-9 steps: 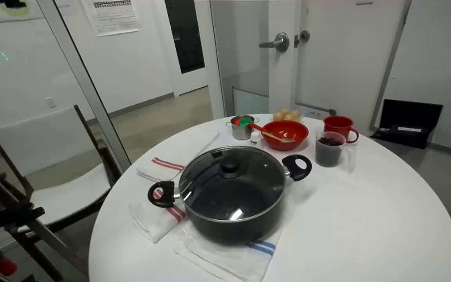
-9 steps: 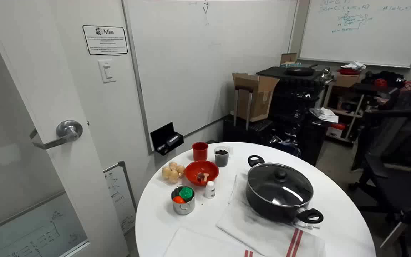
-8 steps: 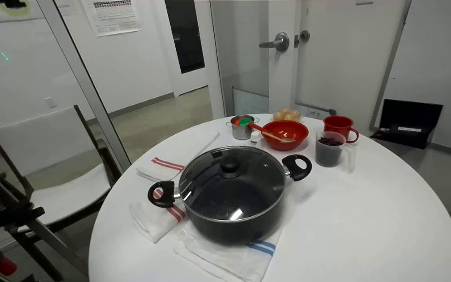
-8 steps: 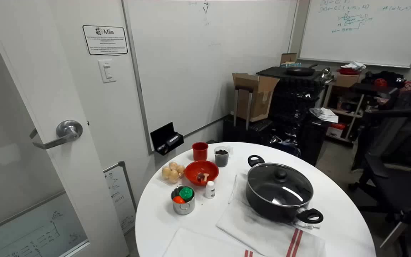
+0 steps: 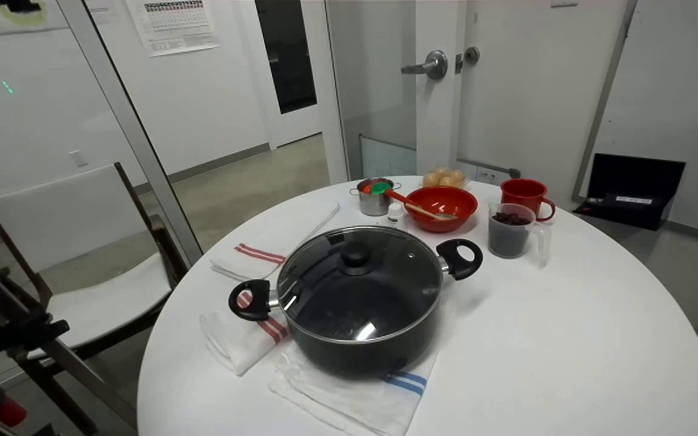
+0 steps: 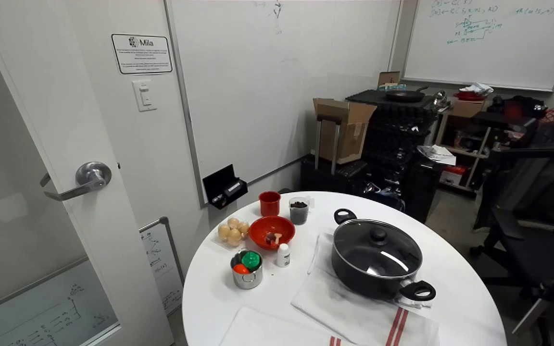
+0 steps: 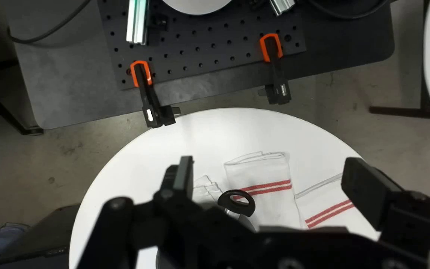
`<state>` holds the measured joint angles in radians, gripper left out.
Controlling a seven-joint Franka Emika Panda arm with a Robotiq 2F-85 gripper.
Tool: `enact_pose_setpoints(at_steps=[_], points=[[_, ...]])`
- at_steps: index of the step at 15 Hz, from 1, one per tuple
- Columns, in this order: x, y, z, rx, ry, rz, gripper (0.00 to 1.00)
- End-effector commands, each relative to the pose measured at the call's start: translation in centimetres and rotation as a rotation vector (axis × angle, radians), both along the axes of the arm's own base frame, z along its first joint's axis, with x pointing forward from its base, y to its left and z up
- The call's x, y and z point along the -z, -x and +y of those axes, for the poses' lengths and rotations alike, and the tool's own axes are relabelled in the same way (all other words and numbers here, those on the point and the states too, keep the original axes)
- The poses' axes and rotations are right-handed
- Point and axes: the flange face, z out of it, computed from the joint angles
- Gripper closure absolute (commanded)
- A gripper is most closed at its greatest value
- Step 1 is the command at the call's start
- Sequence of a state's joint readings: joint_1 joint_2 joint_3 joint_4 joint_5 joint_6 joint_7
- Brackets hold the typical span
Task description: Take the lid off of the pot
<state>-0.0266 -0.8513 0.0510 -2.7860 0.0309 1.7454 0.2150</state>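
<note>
In both exterior views the lid, a see-through glass disc with a thin metal rim and a rounded black knob, sits level on the pot, bright glare caught near its edge. The pot is wide, smooth-walled and black, with two looped black handles on opposite sides, each joined to the wall by a short shiny metal neck. Part of a folded white cloth with blue stripes lies under it; red-striped cloths of creased white fabric lie beside it, one running up to the pot. Farther out on the smooth, round white bench stand a glossy red bowl, a red mug, a clear measuring cup of dark pieces, a shiny steel pan with a green and a red-orange piece inside, a small white bottle and round tan balls. In the wrist view the tool stands wide, its two dark, blocky fingers well apart, with one pot handle showing beyond the gap. Black clamps with orange loops sit at the edge of a perforated dark plate.
</note>
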Motion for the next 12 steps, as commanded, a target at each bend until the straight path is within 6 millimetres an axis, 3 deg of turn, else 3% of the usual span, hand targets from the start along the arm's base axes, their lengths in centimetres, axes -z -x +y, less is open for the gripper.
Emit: enact_pose_setpoints(at_steps=[1, 10, 12], points=[[0.0, 0.0, 0.0, 0.000, 0.000, 0.000, 0.00], [0.0, 0.0, 0.0, 0.000, 0.000, 0.001, 0.00], [-0.5, -1.4, -0.1, -0.017, 0.004, 0.013, 0.00]])
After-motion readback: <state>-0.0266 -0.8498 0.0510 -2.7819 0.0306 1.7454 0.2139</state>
